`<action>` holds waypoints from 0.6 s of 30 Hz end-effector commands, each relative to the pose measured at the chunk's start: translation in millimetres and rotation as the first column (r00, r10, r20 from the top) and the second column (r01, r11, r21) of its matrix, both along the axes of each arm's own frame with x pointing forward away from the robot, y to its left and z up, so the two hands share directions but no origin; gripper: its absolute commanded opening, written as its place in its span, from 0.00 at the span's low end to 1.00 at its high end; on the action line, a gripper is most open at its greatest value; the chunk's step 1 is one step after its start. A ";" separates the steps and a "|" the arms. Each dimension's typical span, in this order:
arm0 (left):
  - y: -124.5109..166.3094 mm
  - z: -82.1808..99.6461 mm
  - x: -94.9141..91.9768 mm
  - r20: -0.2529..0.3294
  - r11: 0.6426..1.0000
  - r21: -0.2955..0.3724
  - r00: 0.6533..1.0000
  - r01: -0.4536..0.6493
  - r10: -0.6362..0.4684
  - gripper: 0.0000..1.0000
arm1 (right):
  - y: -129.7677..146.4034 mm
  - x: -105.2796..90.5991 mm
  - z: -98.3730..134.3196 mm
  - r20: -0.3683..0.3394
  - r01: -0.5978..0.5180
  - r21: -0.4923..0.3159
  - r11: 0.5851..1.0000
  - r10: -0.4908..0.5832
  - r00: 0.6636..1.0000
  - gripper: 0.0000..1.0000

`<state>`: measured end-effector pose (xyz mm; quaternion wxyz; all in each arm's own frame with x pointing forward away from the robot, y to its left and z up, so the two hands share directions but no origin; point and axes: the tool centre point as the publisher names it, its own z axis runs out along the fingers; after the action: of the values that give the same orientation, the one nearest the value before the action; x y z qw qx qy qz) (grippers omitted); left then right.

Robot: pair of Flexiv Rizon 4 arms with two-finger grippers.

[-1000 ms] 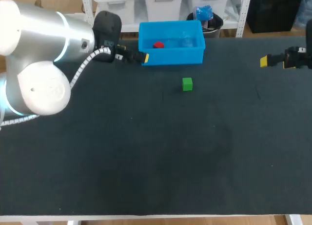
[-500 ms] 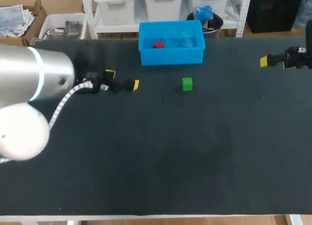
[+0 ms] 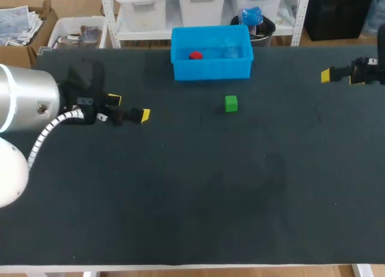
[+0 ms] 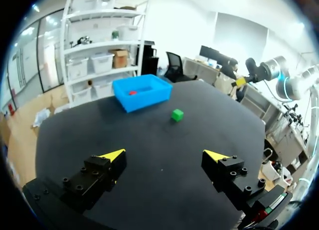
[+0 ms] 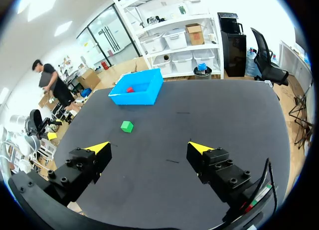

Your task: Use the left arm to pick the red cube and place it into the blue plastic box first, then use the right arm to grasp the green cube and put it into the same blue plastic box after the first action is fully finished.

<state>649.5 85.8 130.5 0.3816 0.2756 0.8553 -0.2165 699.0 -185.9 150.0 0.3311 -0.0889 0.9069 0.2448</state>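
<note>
- Head view, looking down on a dark table [image 3: 210, 187]: a blue plastic box [image 3: 212, 70] sits at the far edge, near the middle.
- A red cube [image 3: 195, 55] lies inside the box, on its floor toward the left side, so the first half of the task looks complete.
- A green cube [image 3: 231, 103] rests on the table just in front of the box, apart from it and untouched.
- The left gripper [image 3: 129, 107] hangs over the left part of the table, well apart from the box and both cubes. A likely reason is to leave the way free for the right gripper [image 3: 328, 76].
- Left wrist view: the left gripper [image 4: 165, 155] has its two yellow-tipped fingers wide apart, with only bare table between them. It holds nothing.
- The right gripper sits at the far right edge of the table, well apart from the green cube, pointing in toward the middle.
- Right wrist view: the right gripper [image 5: 149, 147] is also spread wide and empty. The green cube [image 5: 127, 125] shows ahead of it, a little toward one finger, with the box and the red cube beyond.
- Judged from this layout, the step in hand is the right gripper's approach to the green cube: travel across, come down over it, and close on two opposite faces.
- The spread fingers suit that, since the cube is small and stands alone with room all round.
</note>
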 end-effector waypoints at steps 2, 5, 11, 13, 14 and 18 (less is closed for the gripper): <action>6.5 4.8 -0.8 -0.022 0.998 -0.037 0.998 0.055 -0.056 1.00 | 0.4 0.3 0.1 0.000 0.001 -0.002 1.000 -0.001 1.000 1.00; 6.5 4.8 -0.8 -0.022 0.998 -0.037 0.998 0.055 -0.056 1.00 | 0.4 0.3 0.1 0.000 0.001 -0.002 1.000 -0.001 1.000 1.00; 6.5 4.8 -0.8 -0.022 0.998 -0.037 0.998 0.055 -0.056 1.00 | 3.3 1.0 2.4 -0.003 -0.003 -0.019 1.000 0.003 1.000 1.00; 6.5 4.8 -0.8 -0.022 0.998 -0.037 0.998 0.055 -0.056 1.00 | 17.8 3.3 7.8 -0.031 -0.005 -0.071 0.997 0.003 1.000 1.00; 6.5 4.8 -0.8 -0.022 0.998 -0.037 0.998 0.055 -0.056 1.00 | 24.4 3.9 8.9 -0.044 -0.011 -0.100 0.995 0.007 0.999 1.00; 6.5 4.8 -0.8 -0.022 0.998 -0.037 0.998 0.055 -0.056 1.00 | 54.8 7.8 8.3 -0.104 -0.003 -0.164 0.987 -0.014 0.994 1.00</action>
<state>648.4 88.3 135.8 0.3733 0.2817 0.8545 -0.2259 697.7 -156.7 152.4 0.2921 -0.1163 0.9204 0.2325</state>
